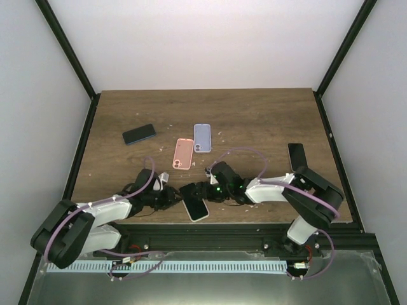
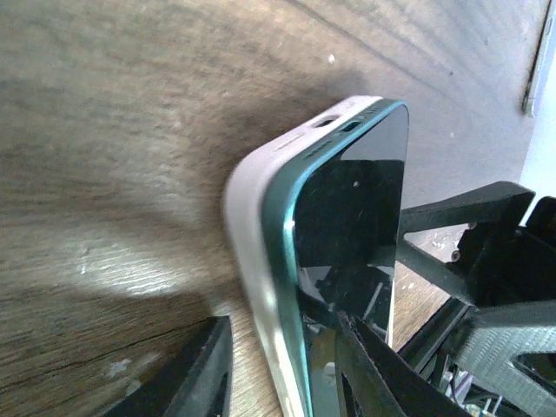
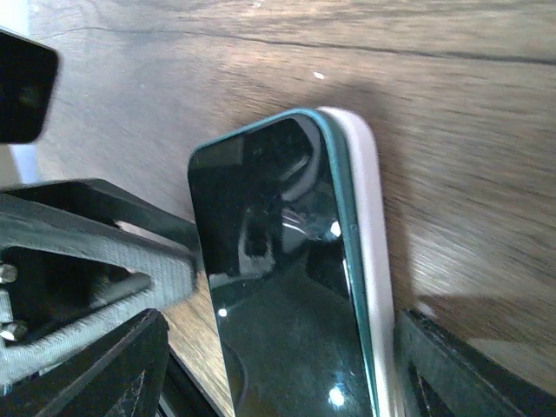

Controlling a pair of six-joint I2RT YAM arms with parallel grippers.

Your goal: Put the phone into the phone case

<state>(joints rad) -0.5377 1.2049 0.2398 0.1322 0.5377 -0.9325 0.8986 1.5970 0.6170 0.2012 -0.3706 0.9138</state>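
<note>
Seating step. The phone (image 1: 194, 207), partly bedded in its pale phone case (image 2: 252, 261), lies midway along the table's (image 1: 254, 114) near edge. The left gripper (image 2: 282, 347) and right gripper (image 3: 282, 339) straddle it; whether either clamps cannot be told. Next, presumably: press it home.

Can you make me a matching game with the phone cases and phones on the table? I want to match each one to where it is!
Things:
1 white case
2 pink case
3 lilac case
4 loose blue-edged phone

Places:
A far left
B front edge, with a phone inside
C middle, closer to the front
D middle, farther back

Pairs: 1-B, 2-C, 3-D, 4-A
</note>
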